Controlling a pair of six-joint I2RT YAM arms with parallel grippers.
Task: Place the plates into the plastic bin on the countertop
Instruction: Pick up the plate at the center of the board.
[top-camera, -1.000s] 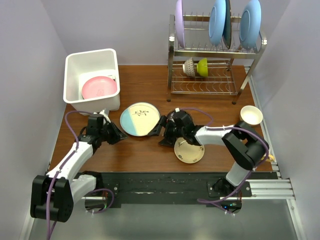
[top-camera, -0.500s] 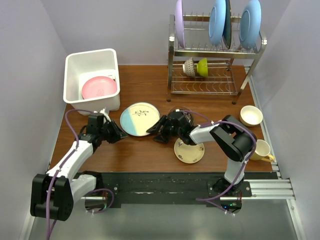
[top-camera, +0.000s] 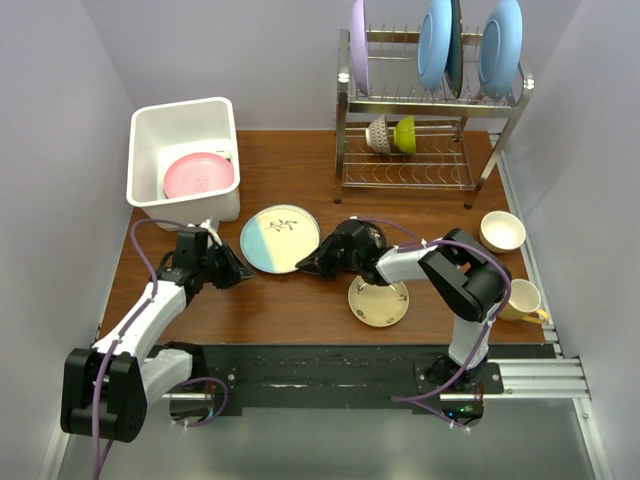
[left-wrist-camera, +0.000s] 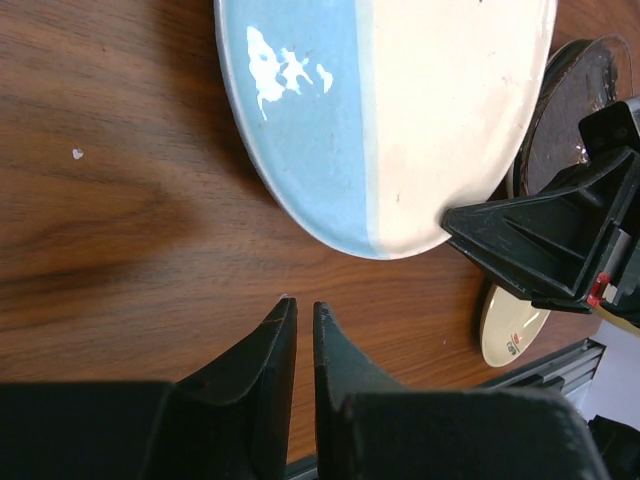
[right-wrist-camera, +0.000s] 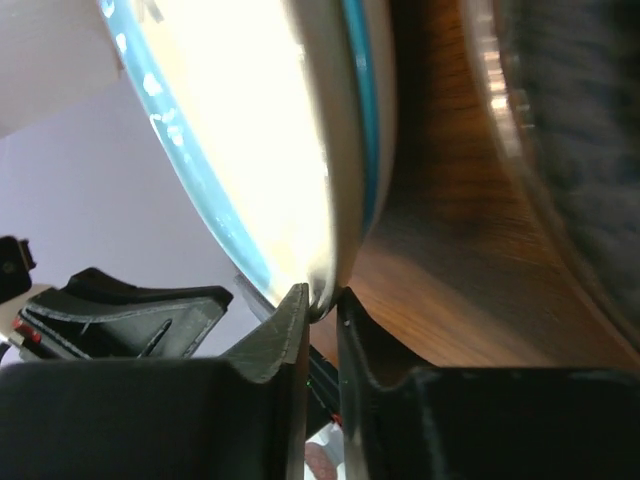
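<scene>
- White plastic bin (top-camera: 185, 128) stands at the far left of the bench (top-camera: 290, 165). One pink plate (top-camera: 198, 175) lies flat inside it, so you have one plate home as far as these views show.
- Your left end effector (left-wrist-camera: 303, 310) hovers low over bare wood, just near-left of the half-blue half-cream plate (top-camera: 280, 238). Its fingers are almost together, with only a slit between them and nothing in it, so it carries no plate.
- That half-blue half-cream plate is out on the bench, near and to the right of the bin. I judge it to be the plate you are working on.
- Your right end effector (right-wrist-camera: 322, 298) is clamped on that plate's near-right rim, and the wrist view shows the edge pinched between the fingertips. You cannot tell from these views whether the edge has left the wood. The carry to the bin is yet to come.
- Just right of it lies the dark glass plate (left-wrist-camera: 575, 110), largely hidden under your right arm from above. It is untouched.
- Nearer to you, right of centre, the small yellowish plate (top-camera: 378, 302) waits flat on the wood.
- By my count you are early in the job: one plate is in, one is gripped, and at least two more are on the bench.
</scene>
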